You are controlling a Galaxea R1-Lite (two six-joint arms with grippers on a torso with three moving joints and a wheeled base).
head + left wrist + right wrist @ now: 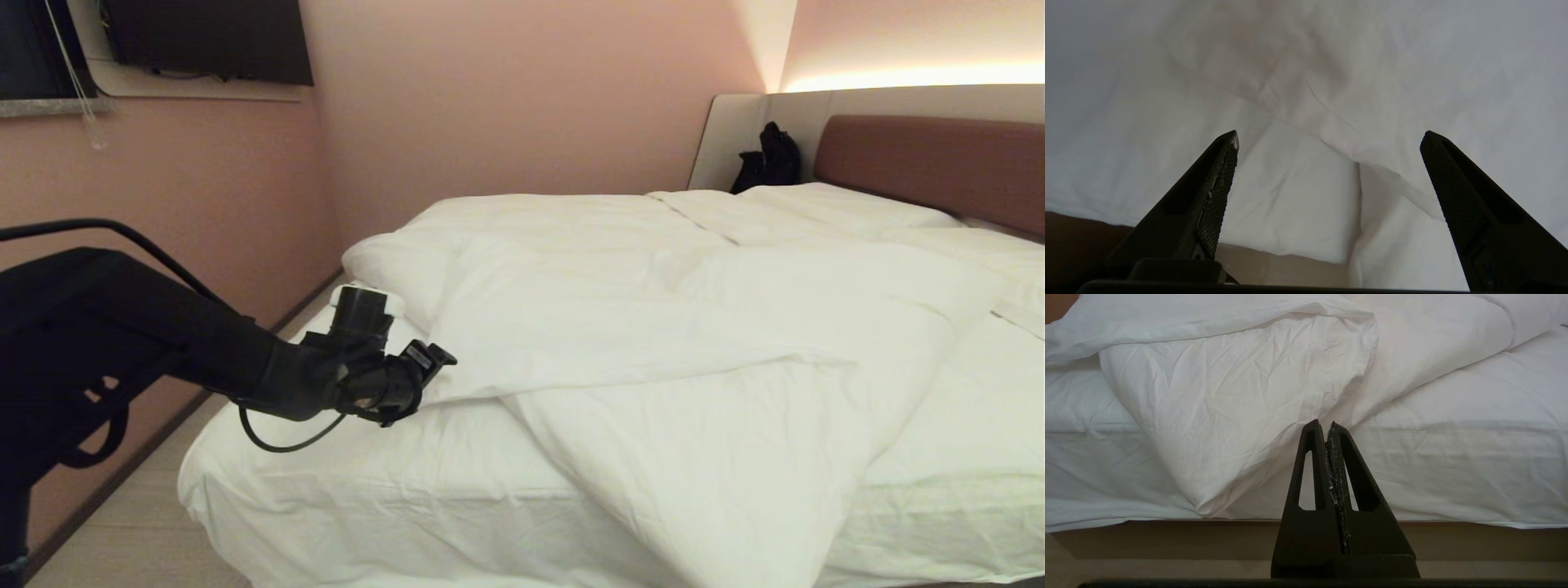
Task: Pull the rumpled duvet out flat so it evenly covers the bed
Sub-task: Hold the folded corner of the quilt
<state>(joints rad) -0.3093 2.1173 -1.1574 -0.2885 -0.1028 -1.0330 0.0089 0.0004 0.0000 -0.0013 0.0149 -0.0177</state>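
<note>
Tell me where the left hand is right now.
In the head view, the left hand hangs open at the picture's left, beside the duvet's folded edge.

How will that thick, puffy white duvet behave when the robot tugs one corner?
The thick, puffy white duvet would probably flop and drape, since one corner already hangs limp over the bed edge. It likely stretches and bunches rather than sliding as one piece, judging by its folds. It looks light for its bulk.

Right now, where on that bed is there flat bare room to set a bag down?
Two bare patches of sheet: the near left corner of the bed, between the left gripper and the duvet's hanging fold, and the near right strip beside that fold. The middle is crowded with bunched duvet.
</note>
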